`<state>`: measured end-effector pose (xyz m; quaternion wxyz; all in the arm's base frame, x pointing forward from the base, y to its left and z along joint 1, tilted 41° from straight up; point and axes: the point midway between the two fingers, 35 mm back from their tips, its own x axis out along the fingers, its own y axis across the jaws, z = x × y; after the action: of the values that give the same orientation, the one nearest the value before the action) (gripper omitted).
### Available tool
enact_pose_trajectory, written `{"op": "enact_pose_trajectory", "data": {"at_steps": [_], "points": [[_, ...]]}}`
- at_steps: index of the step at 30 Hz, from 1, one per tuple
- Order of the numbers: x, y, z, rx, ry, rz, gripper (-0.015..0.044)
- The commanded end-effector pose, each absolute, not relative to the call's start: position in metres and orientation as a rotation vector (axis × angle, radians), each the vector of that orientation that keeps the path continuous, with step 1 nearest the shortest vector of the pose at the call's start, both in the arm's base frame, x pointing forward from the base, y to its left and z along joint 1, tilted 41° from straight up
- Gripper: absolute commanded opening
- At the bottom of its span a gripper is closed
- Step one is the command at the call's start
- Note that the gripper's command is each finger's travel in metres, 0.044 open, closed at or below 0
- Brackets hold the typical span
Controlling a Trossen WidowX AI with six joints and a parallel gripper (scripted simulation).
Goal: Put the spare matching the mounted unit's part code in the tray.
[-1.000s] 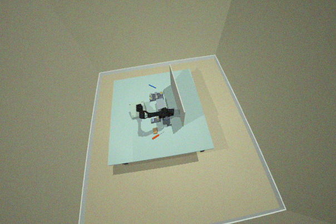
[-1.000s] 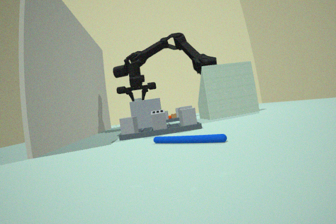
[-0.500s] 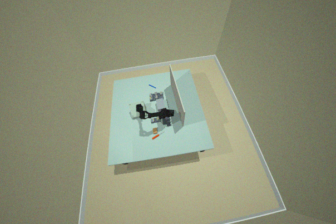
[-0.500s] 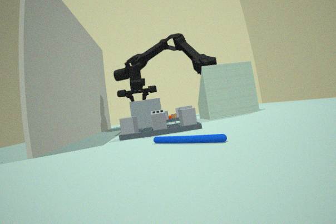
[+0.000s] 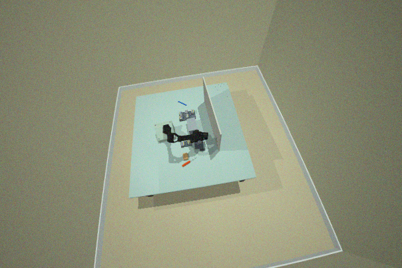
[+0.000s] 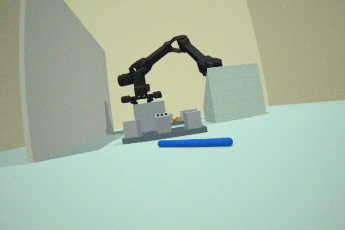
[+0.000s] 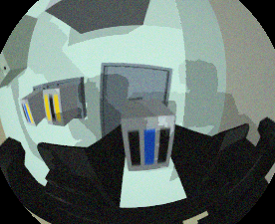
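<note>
Claw partly open, pinching a gray block marked black, blue, black; I see the tray near it.

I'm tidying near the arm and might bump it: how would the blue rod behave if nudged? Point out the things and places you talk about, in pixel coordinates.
The blue rod (image 5: pixel 182 103) (image 6: pixel 195 142) would probably roll when pushed from the side, since it looks round and lies lengthwise on the tabletop (image 5: pixel 160 172) (image 6: pixel 171 188). It seems stiff, as it lies straight with no sag or bend.
</note>
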<state>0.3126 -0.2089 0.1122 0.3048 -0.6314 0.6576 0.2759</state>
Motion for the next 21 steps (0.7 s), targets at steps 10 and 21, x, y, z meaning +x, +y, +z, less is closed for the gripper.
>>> {"op": "enact_pose_trajectory", "data": {"at_steps": [10, 21], "points": [[0.310, -0.218, 0.100, -1.674, 1.741, 0.739, 0.0000], [0.307, -0.225, 0.092, -1.676, 1.743, 0.738, 0.0000]]}}
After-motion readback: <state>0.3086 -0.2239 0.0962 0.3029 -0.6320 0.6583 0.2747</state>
